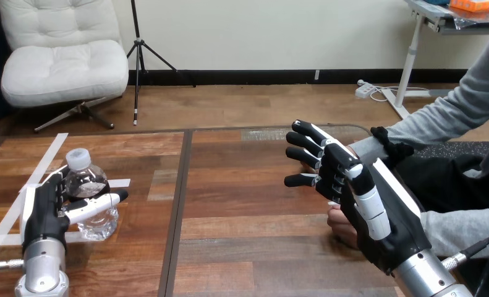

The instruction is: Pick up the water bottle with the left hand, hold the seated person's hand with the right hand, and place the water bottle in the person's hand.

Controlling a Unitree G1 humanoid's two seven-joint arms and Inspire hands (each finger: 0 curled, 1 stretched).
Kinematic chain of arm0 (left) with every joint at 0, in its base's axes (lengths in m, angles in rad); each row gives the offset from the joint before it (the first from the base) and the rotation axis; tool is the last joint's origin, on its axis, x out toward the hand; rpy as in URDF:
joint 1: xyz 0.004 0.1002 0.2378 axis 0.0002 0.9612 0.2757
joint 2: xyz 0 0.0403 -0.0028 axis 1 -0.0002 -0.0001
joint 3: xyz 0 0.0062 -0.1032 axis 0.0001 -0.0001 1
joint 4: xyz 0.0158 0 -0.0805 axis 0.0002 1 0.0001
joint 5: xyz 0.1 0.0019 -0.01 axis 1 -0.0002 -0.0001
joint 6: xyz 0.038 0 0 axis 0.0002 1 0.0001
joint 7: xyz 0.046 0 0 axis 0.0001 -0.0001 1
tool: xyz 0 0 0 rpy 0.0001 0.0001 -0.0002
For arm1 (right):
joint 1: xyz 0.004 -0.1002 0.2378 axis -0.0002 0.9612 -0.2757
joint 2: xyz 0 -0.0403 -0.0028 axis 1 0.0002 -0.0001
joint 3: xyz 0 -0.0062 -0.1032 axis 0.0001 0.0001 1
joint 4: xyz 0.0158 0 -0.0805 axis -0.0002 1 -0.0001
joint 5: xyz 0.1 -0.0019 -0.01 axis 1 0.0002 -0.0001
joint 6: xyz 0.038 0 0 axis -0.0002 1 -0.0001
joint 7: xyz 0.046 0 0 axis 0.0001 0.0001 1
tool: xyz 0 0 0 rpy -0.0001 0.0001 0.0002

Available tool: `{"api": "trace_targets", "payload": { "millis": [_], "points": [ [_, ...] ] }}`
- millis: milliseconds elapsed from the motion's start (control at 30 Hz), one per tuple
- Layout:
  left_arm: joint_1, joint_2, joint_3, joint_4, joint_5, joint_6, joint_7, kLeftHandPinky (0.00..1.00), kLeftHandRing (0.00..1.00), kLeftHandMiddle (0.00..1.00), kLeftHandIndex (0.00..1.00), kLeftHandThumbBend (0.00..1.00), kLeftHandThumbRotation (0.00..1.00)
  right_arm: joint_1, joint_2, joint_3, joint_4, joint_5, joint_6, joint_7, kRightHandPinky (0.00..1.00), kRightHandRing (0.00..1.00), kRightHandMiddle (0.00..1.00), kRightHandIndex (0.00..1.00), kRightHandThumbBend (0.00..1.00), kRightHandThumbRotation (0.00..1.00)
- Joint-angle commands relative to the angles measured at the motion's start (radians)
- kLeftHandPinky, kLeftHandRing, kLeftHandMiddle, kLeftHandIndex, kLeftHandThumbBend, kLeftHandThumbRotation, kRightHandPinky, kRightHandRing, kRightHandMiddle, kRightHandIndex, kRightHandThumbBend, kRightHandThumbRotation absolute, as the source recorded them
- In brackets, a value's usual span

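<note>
Both robot hands look staged for a handover: the left robot hand [41,213] curls thumb and fingers round the small clear plastic water bottle [87,182], upright on the brown wooden surface [248,210], ready to lift. The right robot hand [378,210], fingers straight and spread, hangs over the person's hand [340,223], gripping nothing, apparently poised to steady it.

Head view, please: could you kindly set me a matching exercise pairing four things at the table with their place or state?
Things:
1. water bottle
2. left hand
3. right hand
4. white tape

Places or states:
A. open, fingers fairly straight, at the view's right
B. curled round the bottle, at the view's left
C. upright, clear, with a white cap
D. stuck flat in strips on the table

Pairs: 1-C, 2-B, 3-A, 4-D.
</note>
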Motion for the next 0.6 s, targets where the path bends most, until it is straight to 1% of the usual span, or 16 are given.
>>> {"api": "trace_targets", "payload": {
  "millis": [0,100,133,300,400,433,567],
  "points": [
    [-0.074,0.005,-0.015,-0.019,0.017,0.000,0.029,0.73,0.80,0.82,0.79,0.90,0.00,-0.032,0.012,-0.005,-0.073,0.016,-0.024,-0.003,0.73,0.90,0.91,0.93,1.00,1.00],
    [-0.076,0.003,-0.016,-0.014,0.021,0.000,0.053,0.71,0.77,0.79,0.76,0.91,0.00,-0.031,0.013,-0.005,-0.076,0.016,-0.024,-0.005,0.72,0.90,0.91,0.93,1.00,1.00],
    [-0.076,0.002,-0.014,-0.014,0.018,0.001,0.057,0.66,0.74,0.77,0.74,0.90,0.00,-0.031,0.013,-0.005,-0.077,0.016,-0.024,-0.005,0.72,0.90,0.91,0.92,1.00,1.00],
    [-0.076,-0.003,-0.011,-0.019,0.008,0.002,0.073,0.56,0.67,0.73,0.70,0.90,0.00,-0.030,0.012,-0.005,-0.081,0.017,-0.020,-0.005,0.71,0.90,0.91,0.92,1.00,1.00],
    [-0.077,-0.004,-0.012,-0.018,0.008,0.002,0.082,0.50,0.62,0.68,0.68,0.88,0.00,-0.029,0.011,-0.006,-0.083,0.018,-0.017,-0.005,0.71,0.89,0.91,0.92,1.00,1.00],
    [-0.078,-0.004,-0.013,-0.016,0.008,0.002,0.086,0.47,0.59,0.65,0.65,0.87,0.00,-0.029,0.011,-0.006,-0.083,0.018,-0.016,-0.005,0.71,0.89,0.91,0.92,1.00,1.00],
    [-0.078,-0.005,-0.016,-0.018,0.012,0.003,0.100,0.43,0.54,0.61,0.62,0.86,0.00,-0.029,0.012,-0.007,-0.083,0.018,-0.017,-0.005,0.71,0.89,0.91,0.92,1.00,1.00]
  ]
}}
